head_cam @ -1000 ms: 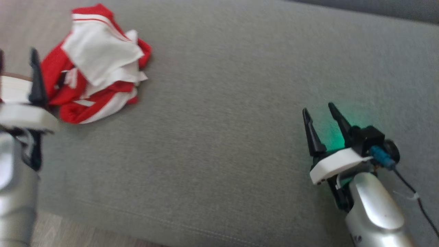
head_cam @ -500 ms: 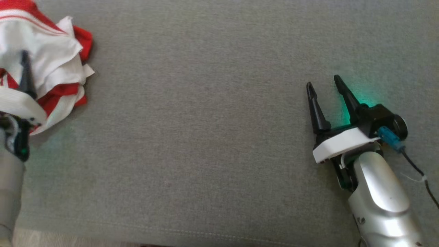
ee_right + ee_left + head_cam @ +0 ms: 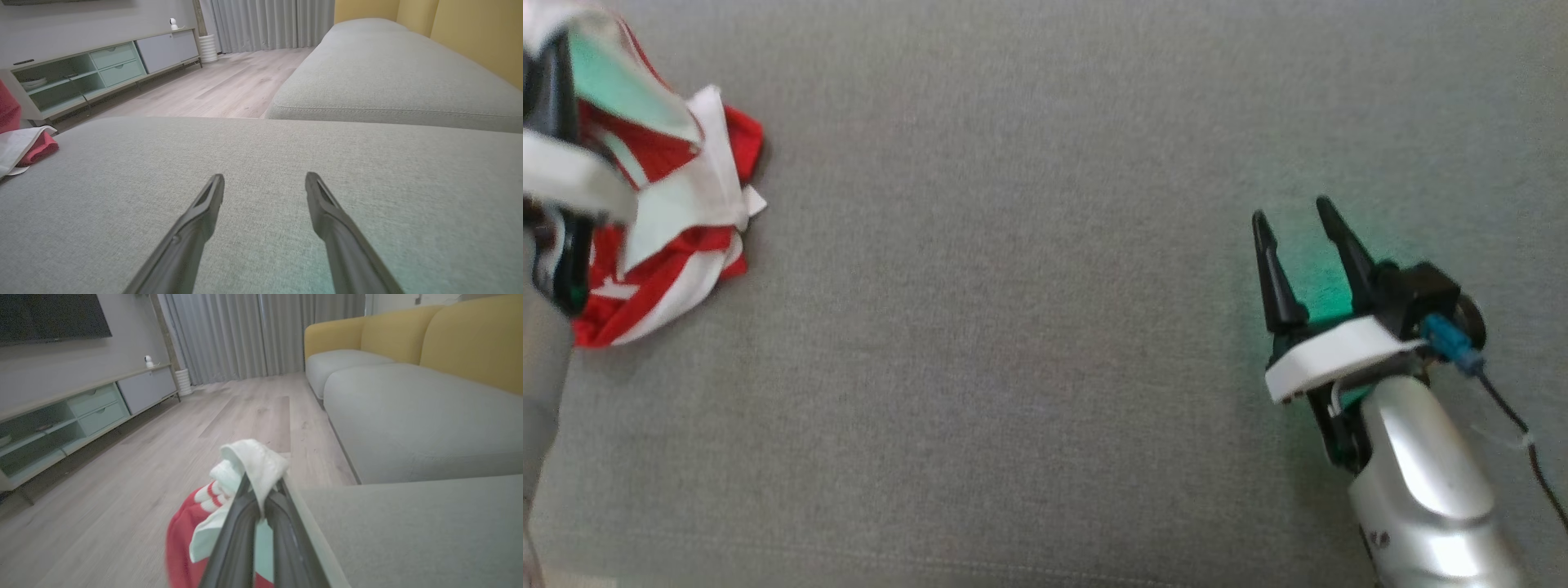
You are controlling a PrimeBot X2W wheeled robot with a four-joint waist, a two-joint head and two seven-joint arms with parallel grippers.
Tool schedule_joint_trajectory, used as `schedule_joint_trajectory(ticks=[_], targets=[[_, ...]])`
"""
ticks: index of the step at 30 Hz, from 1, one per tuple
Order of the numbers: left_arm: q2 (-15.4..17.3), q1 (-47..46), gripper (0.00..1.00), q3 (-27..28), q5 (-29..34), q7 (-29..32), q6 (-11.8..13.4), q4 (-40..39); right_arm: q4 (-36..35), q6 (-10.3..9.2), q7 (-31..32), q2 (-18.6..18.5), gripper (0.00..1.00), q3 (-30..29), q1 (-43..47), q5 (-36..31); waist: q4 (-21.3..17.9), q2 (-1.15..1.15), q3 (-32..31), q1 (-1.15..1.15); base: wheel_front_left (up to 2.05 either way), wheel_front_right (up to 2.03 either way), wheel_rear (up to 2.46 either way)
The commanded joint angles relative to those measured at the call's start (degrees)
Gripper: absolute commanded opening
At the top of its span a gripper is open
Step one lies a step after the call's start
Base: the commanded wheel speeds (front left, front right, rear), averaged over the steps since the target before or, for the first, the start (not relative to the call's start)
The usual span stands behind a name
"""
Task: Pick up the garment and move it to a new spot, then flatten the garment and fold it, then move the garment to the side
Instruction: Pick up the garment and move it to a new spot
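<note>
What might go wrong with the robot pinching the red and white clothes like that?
The left fingers pinch just one small white fold of the garment, so it may slip out when lifted. The garment sits at the cushion's edge beside the floor, so a slip could drop it there. The right fingers are open and far away, likely too far to catch it.

Red-and-white garment (image 3: 686,204), crumpled in a heap, at the left edge of the grey cushion (image 3: 1045,327), one white fold pinched in the closed left pincer (image 3: 263,488)
</note>
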Motion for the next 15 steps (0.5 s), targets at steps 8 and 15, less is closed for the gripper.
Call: schedule_joint_trajectory(ticks=[8,15], targets=[[0.9,-7.9,0.0,-3.4,1.8,-1.6,0.1,-12.7,-3.0,-0.04,-0.3,1.2,1.0,2.5,2.8,3.6,-5.7,0.0,-7.5,0.0,0.0,0.0,0.0],[-6.6,-8.7,0.0,-7.7,1.1,-1.7,0.1,-21.8,-3.4,-0.04,-0.3,1.2,1.0,4.7,3.9,6.6,-13.7,0.0,-10.2,0.0,0.0,0.0,0.0]])
